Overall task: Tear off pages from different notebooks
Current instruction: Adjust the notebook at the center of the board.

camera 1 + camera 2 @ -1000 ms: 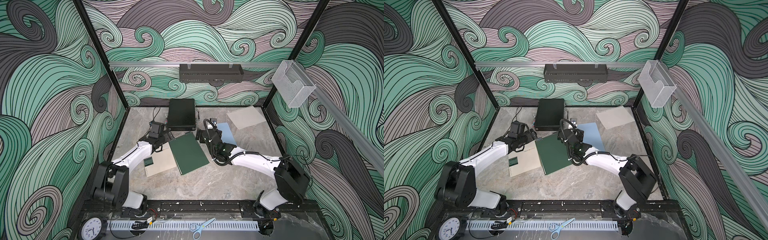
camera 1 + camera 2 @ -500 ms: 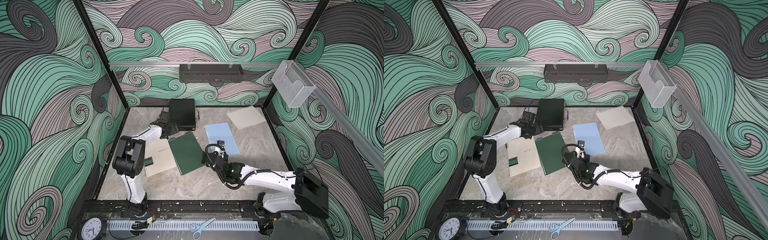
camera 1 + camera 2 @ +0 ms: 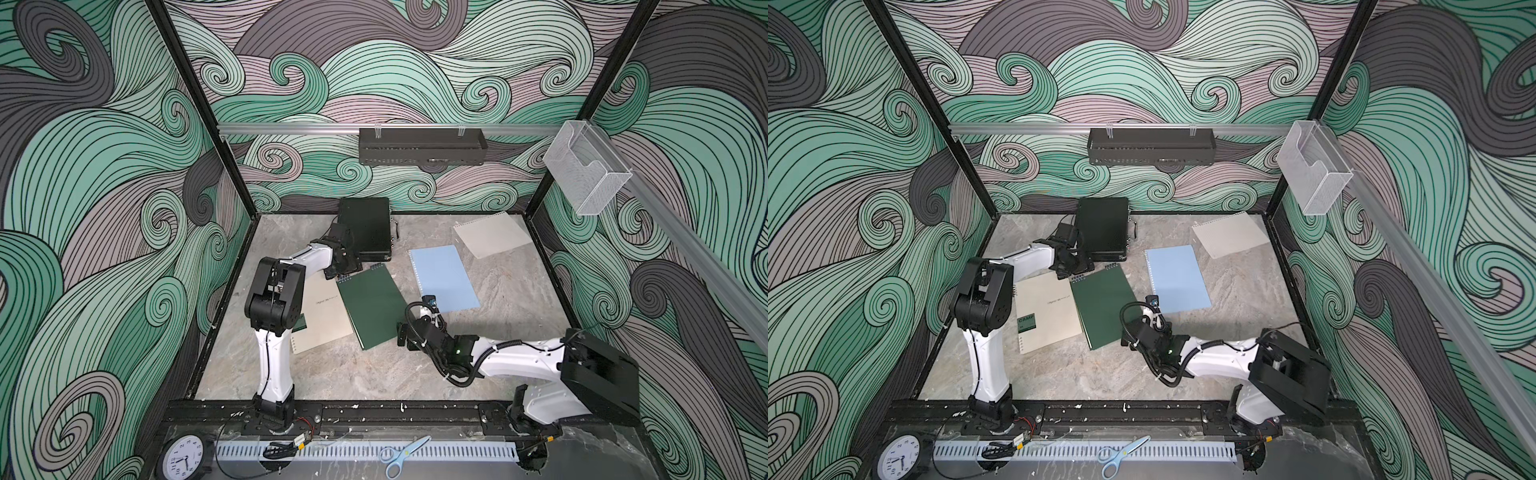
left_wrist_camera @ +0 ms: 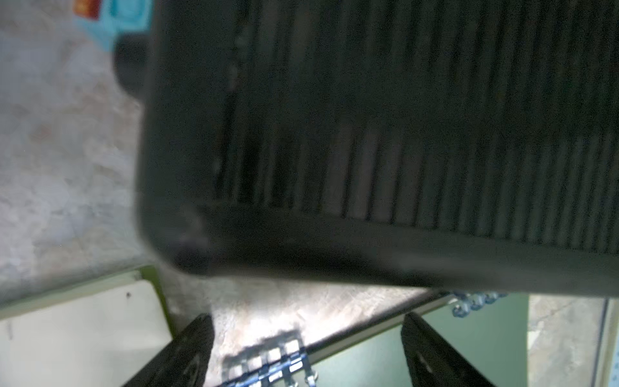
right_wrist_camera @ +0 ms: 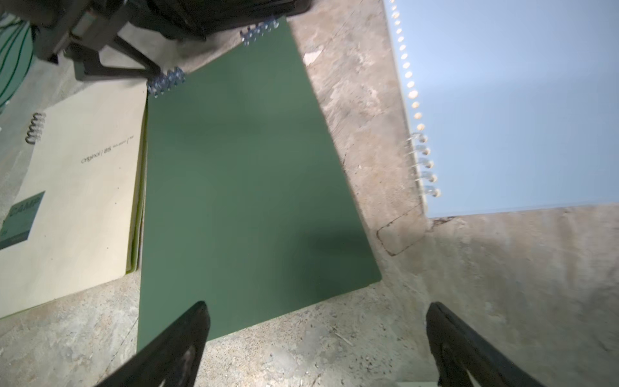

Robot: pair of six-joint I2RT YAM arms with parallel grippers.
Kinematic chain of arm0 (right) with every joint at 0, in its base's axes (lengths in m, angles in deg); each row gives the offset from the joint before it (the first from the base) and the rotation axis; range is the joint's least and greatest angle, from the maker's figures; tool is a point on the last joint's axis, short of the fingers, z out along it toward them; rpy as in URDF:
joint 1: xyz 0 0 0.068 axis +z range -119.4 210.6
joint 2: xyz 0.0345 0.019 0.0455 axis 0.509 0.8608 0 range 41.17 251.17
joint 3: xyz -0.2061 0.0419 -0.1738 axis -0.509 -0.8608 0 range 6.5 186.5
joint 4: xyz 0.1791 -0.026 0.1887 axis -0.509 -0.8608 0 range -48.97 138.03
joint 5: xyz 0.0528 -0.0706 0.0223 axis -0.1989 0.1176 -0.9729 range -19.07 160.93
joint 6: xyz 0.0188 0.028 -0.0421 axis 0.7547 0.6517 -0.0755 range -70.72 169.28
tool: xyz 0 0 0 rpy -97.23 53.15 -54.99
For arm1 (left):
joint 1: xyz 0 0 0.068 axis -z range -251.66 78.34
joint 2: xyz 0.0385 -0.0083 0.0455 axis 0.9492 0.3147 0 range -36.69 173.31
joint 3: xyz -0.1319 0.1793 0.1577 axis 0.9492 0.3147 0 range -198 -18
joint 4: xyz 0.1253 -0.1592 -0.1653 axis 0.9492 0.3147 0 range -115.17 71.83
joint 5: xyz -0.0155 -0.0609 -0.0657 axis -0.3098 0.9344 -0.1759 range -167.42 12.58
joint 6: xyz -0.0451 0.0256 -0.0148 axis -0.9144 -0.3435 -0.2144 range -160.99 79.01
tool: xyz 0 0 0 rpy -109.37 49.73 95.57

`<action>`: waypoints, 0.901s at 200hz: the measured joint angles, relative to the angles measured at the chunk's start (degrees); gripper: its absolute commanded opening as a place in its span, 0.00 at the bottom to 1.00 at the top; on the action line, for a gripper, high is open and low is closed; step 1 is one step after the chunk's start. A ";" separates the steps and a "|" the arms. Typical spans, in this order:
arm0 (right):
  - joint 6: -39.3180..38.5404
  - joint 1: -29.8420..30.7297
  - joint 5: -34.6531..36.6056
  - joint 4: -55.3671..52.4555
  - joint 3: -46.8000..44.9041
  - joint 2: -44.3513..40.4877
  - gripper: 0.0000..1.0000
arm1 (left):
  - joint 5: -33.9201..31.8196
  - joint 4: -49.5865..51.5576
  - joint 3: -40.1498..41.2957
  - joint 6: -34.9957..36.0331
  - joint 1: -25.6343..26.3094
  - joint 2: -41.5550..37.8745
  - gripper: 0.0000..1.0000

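Green notebook (image 3: 374, 307) flat; both jaws apart

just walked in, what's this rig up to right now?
Two arms are set up for tearing pages out of notebooks. Both grippers are open and hold nothing. The left gripper is at the spiral end of the dark green notebook, next to the black case. The right gripper is by that notebook's near edge. The beige notebook and light blue notebook lie closed. One loose page lies in the far right corner.
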 measured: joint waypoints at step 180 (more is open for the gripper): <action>8.09 -10.88 -2.64 6.25 0.59 6.62 0.99 | 4.46 -14.05 25.07 -3.30 13.68 -15.89 0.85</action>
